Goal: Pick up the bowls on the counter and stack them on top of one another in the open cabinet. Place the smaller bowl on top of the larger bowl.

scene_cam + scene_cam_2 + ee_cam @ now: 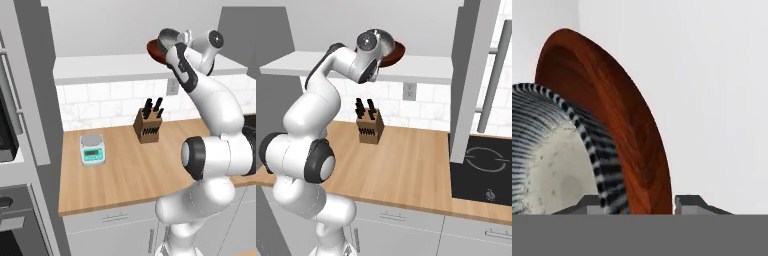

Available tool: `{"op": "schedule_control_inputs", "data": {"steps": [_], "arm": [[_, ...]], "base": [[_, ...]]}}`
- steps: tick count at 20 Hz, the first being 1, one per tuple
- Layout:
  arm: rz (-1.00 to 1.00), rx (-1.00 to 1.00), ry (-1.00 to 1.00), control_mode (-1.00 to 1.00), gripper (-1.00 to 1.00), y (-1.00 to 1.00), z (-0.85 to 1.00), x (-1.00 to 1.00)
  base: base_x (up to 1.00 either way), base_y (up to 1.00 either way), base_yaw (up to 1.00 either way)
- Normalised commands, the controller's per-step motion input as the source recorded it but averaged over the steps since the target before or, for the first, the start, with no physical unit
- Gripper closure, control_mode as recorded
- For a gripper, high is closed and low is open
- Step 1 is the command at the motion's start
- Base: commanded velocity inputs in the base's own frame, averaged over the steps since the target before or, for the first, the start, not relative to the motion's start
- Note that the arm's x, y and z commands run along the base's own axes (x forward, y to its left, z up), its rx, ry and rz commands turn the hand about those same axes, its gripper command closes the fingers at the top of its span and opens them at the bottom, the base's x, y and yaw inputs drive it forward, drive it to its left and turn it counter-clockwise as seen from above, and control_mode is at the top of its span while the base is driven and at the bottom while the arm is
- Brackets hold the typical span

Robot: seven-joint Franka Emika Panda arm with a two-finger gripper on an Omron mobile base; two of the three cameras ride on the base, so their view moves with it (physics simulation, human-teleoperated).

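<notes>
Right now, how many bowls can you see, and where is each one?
2. The reddish-brown bowl is up on the cabinet ledge. The grey bowl sits in it, by the gripper. None stay on the counter.

White marble-look tile backsplash runs along the rear wall, with a grey outlet plate set into it. A wooden knife block stands upright near the tiles; a white kitchen scale sits well apart to its left. A black induction hob lies at right. A tall grey unit stands at left. Lighting is even.
</notes>
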Motion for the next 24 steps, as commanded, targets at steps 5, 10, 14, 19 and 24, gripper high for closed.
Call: {"op": "schedule_control_inputs", "data": {"steps": [5, 10, 14, 19, 24], "arm": [[0.00, 0.00, -0.12, -1.00, -1.00, 0.00, 0.11, -0.10], [0.00, 0.00, -0.16, -1.00, -1.00, 0.00, 0.18, -0.45], [0.00, 0.00, -0.15, -1.00, -1.00, 0.00, 0.17, -0.62], [0.00, 0.00, -0.03, -1.00, -1.00, 0.00, 0.05, -0.89], [0.00, 0.00, 0.05, -1.00, -1.00, -0.03, -0.07, -1.00]], "base": [[0.00, 0.00, 0.00], [0.00, 0.00, 0.00], [0.00, 0.00, 0.00], [0.00, 0.00, 0.00], [0.00, 0.00, 0.00]]}}
